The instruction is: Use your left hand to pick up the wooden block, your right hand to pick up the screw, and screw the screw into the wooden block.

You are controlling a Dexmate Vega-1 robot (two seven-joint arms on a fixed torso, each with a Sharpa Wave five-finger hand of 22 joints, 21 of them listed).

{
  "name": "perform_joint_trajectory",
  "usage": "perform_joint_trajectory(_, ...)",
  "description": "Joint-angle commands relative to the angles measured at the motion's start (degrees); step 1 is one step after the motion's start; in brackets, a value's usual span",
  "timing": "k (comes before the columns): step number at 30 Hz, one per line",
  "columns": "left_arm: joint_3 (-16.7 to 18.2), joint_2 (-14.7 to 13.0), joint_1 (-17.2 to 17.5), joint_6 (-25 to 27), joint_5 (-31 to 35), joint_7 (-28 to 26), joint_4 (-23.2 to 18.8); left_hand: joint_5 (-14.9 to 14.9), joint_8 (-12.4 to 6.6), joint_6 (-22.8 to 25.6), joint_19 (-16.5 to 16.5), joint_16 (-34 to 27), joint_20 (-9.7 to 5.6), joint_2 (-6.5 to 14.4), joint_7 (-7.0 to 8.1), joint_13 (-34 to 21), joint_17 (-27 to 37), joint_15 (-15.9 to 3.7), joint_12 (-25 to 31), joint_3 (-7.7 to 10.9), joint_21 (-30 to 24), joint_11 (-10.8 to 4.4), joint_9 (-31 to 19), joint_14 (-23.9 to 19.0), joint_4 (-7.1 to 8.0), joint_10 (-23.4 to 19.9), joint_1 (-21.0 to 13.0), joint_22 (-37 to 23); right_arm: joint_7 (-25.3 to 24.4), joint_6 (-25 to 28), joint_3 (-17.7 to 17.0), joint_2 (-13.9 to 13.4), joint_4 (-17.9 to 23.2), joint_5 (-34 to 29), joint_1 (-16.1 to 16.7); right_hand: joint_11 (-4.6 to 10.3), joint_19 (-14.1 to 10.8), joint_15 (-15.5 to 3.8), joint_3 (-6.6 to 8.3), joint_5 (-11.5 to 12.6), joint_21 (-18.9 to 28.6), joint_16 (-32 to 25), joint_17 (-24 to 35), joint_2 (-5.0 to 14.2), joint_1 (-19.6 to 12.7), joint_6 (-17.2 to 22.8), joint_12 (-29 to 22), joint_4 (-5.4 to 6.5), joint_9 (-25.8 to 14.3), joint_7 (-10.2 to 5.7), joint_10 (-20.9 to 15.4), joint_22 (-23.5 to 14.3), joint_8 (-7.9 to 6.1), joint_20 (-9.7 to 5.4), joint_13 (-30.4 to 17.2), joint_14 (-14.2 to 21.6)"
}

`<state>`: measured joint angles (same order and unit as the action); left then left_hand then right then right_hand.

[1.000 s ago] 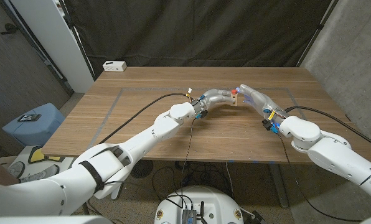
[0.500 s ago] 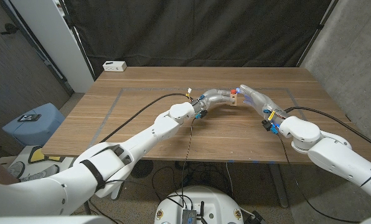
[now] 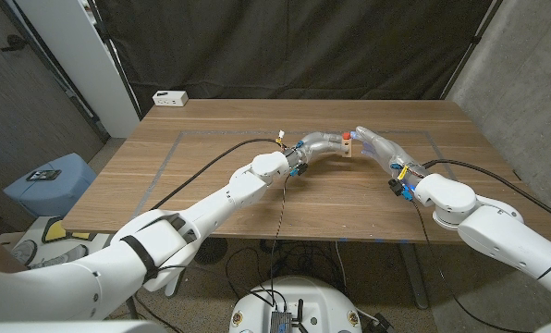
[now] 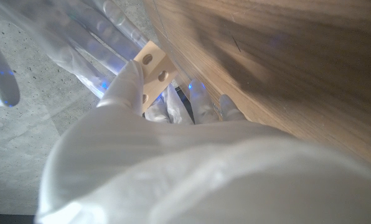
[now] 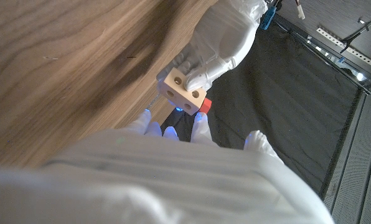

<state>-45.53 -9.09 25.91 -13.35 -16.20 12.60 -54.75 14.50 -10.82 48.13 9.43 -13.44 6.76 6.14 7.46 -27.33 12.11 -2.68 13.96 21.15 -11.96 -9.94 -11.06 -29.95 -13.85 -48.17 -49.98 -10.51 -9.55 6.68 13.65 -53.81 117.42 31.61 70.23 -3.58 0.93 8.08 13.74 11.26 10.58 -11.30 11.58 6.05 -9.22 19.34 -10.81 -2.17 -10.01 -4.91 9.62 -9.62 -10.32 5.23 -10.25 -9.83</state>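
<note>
The left hand [image 3: 324, 145] grips the wooden block [image 3: 348, 148] above the far middle of the wooden table [image 3: 211, 176], its fingers wrapped round the block so that the faces with drilled holes stay bare; the right wrist view shows those fingers [image 5: 201, 78] curled over the block's [image 5: 183, 89] top with four holes turned outward. The right hand [image 3: 377, 145] meets it from the opposite side, and the red-headed screw [image 3: 348, 136] sits right at the block, close to the open right hand's fingertips [image 5: 198, 127], as far as can be judged. The red head [image 5: 203, 106] touches the block's corner, probably so the screw can be turned into a hole while the left hand steadies the block.
</note>
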Motion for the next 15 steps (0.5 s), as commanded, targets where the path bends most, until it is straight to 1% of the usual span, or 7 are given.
perform_joint_trajectory(1,0.0,0.1,-0.2,-0.4,0.0,0.4,0.4,0.5,-0.54,2.2,0.5,-0.3,-0.06,1.3,-1.77,-1.3,0.2,-1.42,0.9,4.75,-0.1,0.17,-0.1,-0.4,4.7,-0.6,0.4,-0.1,-0.9,0.4,-0.3,-0.3,1.4,-0.4,1.1,-0.38,0.3,0.36,0.34,0.4,0.3,-0.4,0.1,0.07,0.4,0.5,-0.2,0.05,-0.2,-0.17,1.5,-0.1,-0.31,0.14,-0.2,-3.9)
perform_joint_trajectory(15,0.1,-1.2,1.0,0.2,0.2,-0.1,-2.5,0.5,-0.57,2.2,0.5,-0.4,0.0,1.3,-1.75,-1.3,0.3,-1.46,0.8,4.75,-0.1,0.14,-0.1,-0.3,4.67,-0.5,0.4,-0.1,-1.5,0.3,-0.5,-0.5,3.2,-1.0,2.3,-0.49,0.4,0.35,0.41,0.4,0.3,-0.4,0.1,0.07,0.5,0.7,-0.2,0.02,-0.2,-0.14,1.5,-0.1,-0.35,0.12,-0.2,-3.9)
